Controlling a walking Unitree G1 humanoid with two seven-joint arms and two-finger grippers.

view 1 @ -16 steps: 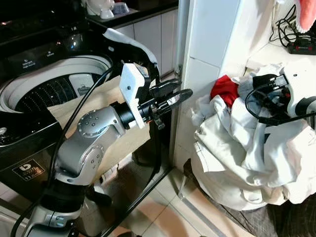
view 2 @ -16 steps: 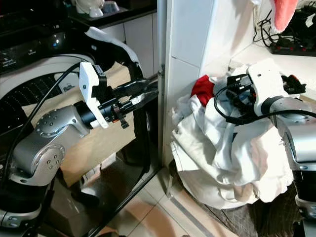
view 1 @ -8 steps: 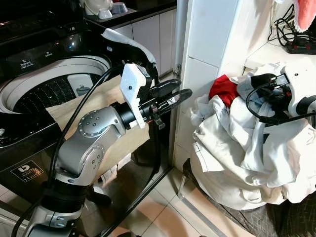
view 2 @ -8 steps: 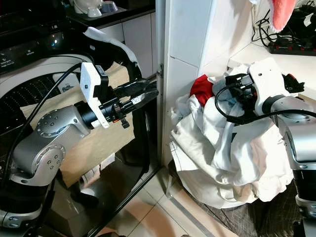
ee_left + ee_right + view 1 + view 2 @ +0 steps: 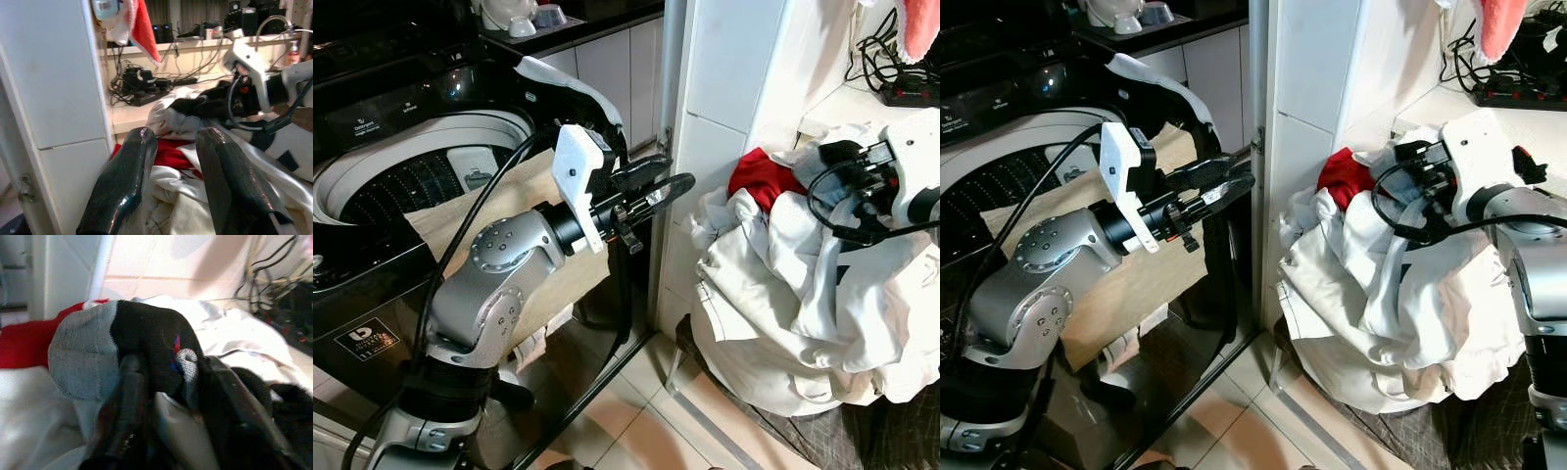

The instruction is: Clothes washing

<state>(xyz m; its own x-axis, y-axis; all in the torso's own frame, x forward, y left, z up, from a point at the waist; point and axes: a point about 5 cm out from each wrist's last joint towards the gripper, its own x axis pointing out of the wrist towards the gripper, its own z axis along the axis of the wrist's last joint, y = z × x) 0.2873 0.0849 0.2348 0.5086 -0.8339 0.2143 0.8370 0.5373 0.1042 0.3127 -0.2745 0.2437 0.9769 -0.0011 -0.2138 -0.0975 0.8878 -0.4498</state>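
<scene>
My right gripper is clamped on a grey-and-black garment atop the laundry pile; my hold looks shallow, so the garment could slip free as I carry it toward the washer drum. My left gripper hangs parted and empty between them. I count one garment held, one red garment, one pile.

The washing machine stands on the left, a wall pillar in the middle, the laundry pile on the right, below the bench.
</scene>
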